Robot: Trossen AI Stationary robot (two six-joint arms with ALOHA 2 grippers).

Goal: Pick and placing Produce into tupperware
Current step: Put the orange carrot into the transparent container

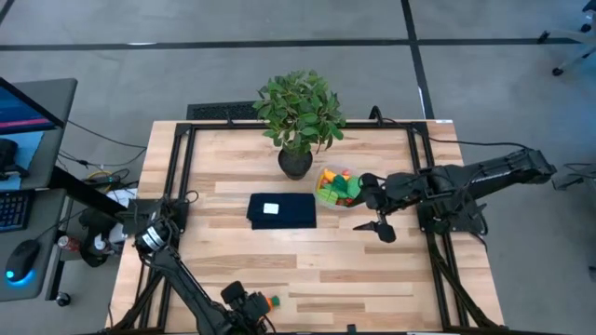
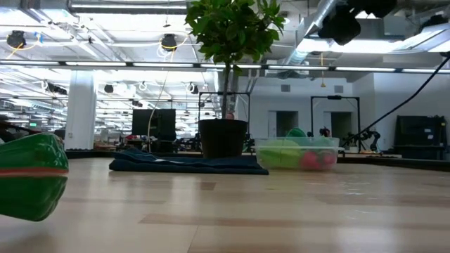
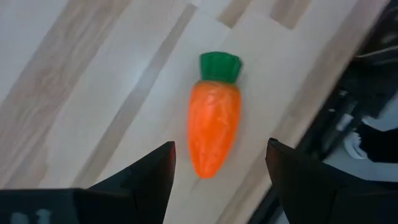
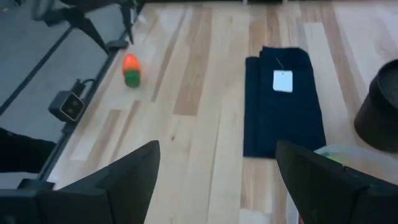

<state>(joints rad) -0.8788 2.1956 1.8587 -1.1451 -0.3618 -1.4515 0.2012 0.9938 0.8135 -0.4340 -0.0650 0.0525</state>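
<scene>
An orange toy carrot with a green top lies on its side on the wood near the table's front edge, also seen in the right wrist view. My left gripper hangs open just above it, pointing steeply down, one finger on either side of the carrot's tip and touching nothing. The round clear tupperware stands beside the plant pot with several green, yellow and red produce pieces in it. My right gripper is open and in the air, in front of the tupperware.
A leafy potted plant stands at the far middle. A folded dark blue cloth with a white label lies left of the tupperware. Black frame rails run along the table's sides. Bare wood stretches between the cloth and the carrot.
</scene>
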